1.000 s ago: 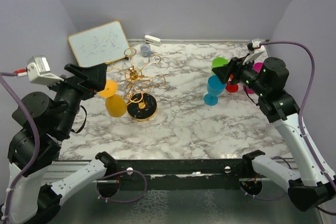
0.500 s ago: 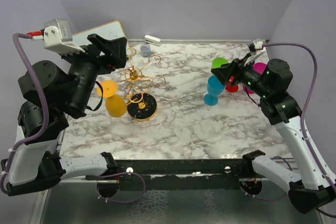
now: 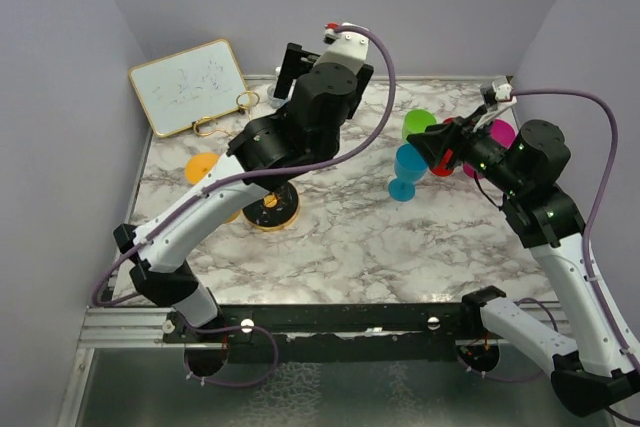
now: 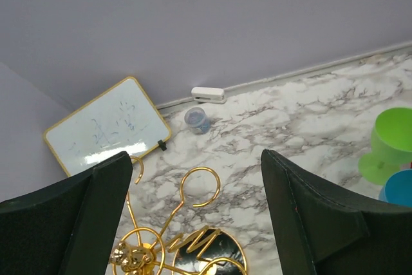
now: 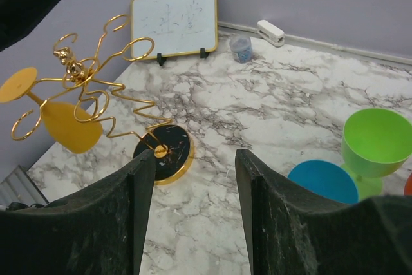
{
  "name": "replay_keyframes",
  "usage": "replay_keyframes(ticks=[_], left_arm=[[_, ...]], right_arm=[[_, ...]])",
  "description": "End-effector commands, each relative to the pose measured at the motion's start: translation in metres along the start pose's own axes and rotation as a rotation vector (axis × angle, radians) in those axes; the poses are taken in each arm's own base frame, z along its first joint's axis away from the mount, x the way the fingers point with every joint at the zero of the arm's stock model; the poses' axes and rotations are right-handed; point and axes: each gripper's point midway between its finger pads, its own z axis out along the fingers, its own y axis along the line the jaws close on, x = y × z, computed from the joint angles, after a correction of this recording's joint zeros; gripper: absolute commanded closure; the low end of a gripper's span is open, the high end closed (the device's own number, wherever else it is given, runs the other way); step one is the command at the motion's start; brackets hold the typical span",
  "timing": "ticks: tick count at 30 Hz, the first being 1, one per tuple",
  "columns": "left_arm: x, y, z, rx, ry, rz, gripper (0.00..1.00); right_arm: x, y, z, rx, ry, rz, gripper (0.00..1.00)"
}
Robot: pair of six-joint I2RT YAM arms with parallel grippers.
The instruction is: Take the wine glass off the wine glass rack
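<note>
right claw (image 5: 195,156): I hold it raised at the worktop's (image 5: 270,114) right side, nearly level and pointing toward the middle. Its fingers are apart with nothing between them. From there its camera gives me a side view of the rack.
stood glasses: a blue glass (image 5: 322,181) and a green glass (image 5: 376,136) stand upright just below that claw, well apart from the rack.
wine glass rack (image 5: 162,149): left of the middle, with its black base flat on the marble and gold loops fanning from the post.
wine glass (image 5: 67,127): the yellow one hangs upside down on the rack's left side. Its foot is caught in a loop and its bowl hangs beside the base. The loop carries it by the foot, so I judge it must slide outward, not lift straight up.
left claw (image 4: 196,154): high above the rack and aimed past it at the far wall, fingers wide apart and empty. That arm hides most of the rack from overhead.
next move: I reckon the left arm has to come down and back toward the stem.
far edge: a whiteboard (image 4: 106,127) leans at the wall, with a small cup (image 4: 196,119) near it.
</note>
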Motion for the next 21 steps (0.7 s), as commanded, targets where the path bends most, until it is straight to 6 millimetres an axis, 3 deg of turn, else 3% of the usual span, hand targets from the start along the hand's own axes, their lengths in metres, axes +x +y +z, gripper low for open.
replay_keyframes(ticks=[1,3,7,9,11,14,16,17,18,21], left_arm=[[-0.047,0.041,0.009,-0.042,-0.102,-0.085,0.16],[-0.047,0.055,0.033,-0.033,-0.071,-0.157,0.18],[-0.032,0.106,0.087,-0.047,-0.024,-0.297,0.19],[-0.022,0.145,0.103,-0.043,-0.014,-0.430,0.19],[-0.012,0.189,0.105,-0.010,-0.017,-0.607,0.23],[0.011,0.258,0.081,-0.046,-0.057,-0.805,0.28],[0.037,0.299,0.051,-0.108,-0.084,-0.889,0.28],[0.050,0.328,0.028,-0.156,-0.107,-0.924,0.28],[0.065,0.337,0.014,-0.147,-0.099,-0.965,0.29],[0.099,0.316,-0.002,-0.115,-0.036,-1.029,0.32]], right_arm=[[-0.008,0.000,-0.006,0.019,-0.009,-0.008,0.48],[-0.008,-0.001,-0.006,0.025,-0.007,-0.008,0.48],[-0.007,-0.005,-0.003,0.035,0.000,-0.011,0.48],[-0.006,-0.006,0.000,0.036,0.006,-0.009,0.48],[-0.006,-0.006,0.002,0.032,0.010,-0.009,0.48],[-0.006,-0.006,0.005,0.029,0.017,-0.009,0.48],[-0.005,-0.007,0.006,0.028,0.018,-0.010,0.48],[-0.005,-0.006,0.007,0.026,0.012,-0.009,0.48],[-0.004,-0.007,0.008,0.025,0.014,-0.004,0.48],[0.001,-0.006,0.014,0.004,0.025,0.006,0.48]])
